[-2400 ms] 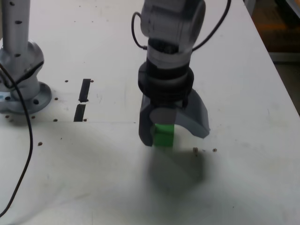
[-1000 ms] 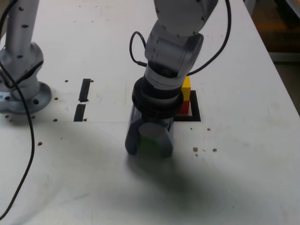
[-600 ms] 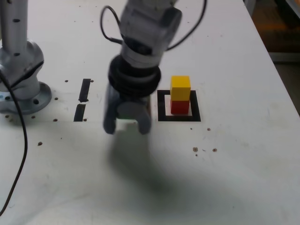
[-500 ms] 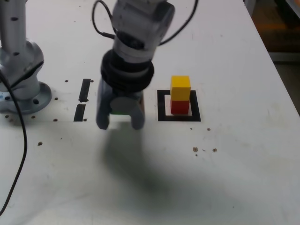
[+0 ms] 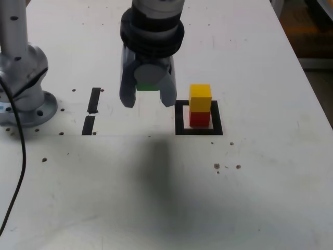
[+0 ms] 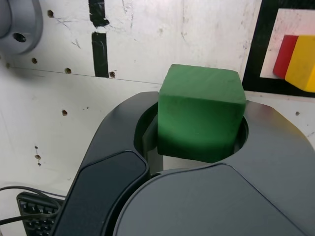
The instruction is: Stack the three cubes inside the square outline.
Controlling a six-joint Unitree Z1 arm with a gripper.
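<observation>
Tool point(image 5: 148, 99) hangs above the counter point(image 5: 260, 198), clear of the surface, its two grey jaws pointing down and clamped on the green cube point(image 5: 148, 86). In the exterior view only a sliver of green shows between the jaws, just under the rounded grey hub. The wrist view gives the fuller look: the green cube point(image 6: 201, 118) sits square between the dark jaws, its sides pressed by them and its upper face and one side face open to the camera.

Square outline point(image 5: 181, 123) of black tape lies on the counter just to the exterior view's right of the tool, near it but not beneath it. Inside the outline stands the red cube point(image 5: 200, 119), resting on the white centre, with the yellow cube point(image 5: 200, 97) stacked squarely on top of it. The pair sits toward the right side of the outline in the exterior view, leaving a strip of white centre showing on the left. The held cube hangs higher than the yellow cube, apart from it and to its left in the exterior view. In the wrist view the red cube point(image 6: 284, 55) and yellow cube point(image 6: 302, 64) show at the frame's edge, past the tool, with the black tape point(image 6: 256, 49) between them and the green cube.

Two short black tape strips point(image 5: 93, 100) lie end to end on the counter to the exterior view's left of the tool. A grey arm base point(image 5: 23, 83) stands at the far left. The tool's shadow falls on the counter nearer the camera.
</observation>
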